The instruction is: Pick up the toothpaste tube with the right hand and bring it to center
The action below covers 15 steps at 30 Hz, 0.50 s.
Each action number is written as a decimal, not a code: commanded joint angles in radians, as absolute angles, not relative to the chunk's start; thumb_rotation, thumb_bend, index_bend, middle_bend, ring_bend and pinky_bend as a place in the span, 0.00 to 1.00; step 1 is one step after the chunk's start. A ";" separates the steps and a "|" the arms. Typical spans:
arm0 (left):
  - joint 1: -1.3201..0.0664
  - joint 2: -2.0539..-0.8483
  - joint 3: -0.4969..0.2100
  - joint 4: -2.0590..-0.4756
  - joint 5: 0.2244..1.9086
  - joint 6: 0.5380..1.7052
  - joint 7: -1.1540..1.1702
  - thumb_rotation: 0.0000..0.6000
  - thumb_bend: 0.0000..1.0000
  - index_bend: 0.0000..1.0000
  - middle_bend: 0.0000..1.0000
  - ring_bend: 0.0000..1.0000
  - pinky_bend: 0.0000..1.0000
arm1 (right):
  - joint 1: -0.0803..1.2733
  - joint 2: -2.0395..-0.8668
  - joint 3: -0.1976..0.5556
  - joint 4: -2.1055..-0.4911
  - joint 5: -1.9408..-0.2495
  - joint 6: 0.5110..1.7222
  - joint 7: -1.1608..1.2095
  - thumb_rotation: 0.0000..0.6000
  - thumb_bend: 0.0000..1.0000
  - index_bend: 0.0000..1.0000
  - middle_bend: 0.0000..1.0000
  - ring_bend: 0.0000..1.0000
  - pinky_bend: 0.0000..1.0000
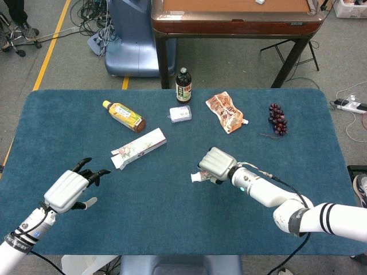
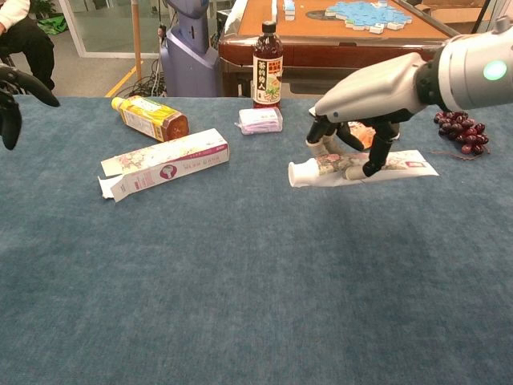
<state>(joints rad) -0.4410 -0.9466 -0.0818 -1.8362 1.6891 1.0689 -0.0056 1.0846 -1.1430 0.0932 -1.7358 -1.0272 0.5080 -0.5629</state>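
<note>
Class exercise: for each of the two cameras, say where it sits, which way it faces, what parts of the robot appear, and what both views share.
Head view: high above the near table edge, looking down; shows left hand and right hand with arms.
Chest view: low, facing across the table; shows right hand, left fingertips at the edge.
Shared: toothpaste tube, carton, dark bottle.

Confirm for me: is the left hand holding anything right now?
No. In the head view the left hand hangs over bare cloth with its fingers spread and nothing in them, while the right hand holds the toothpaste tube.
</note>
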 commanded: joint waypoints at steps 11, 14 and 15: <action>-0.618 -0.981 -0.083 -1.925 1.640 0.832 0.080 1.00 0.22 0.11 0.47 0.39 0.04 | 1.229 -1.220 0.054 -1.739 -0.965 0.522 -0.624 1.00 0.90 0.69 0.64 0.53 0.33; -0.648 -0.988 -0.093 -1.939 1.605 0.795 0.101 1.00 0.22 0.10 0.47 0.39 0.04 | 1.256 -1.237 0.051 -1.731 -0.952 0.525 -0.628 1.00 0.90 0.69 0.64 0.53 0.33; -0.657 -0.991 -0.095 -1.943 1.595 0.785 0.109 1.00 0.22 0.10 0.47 0.39 0.04 | 1.265 -1.241 0.049 -1.728 -0.947 0.525 -0.630 1.00 0.90 0.69 0.64 0.53 0.33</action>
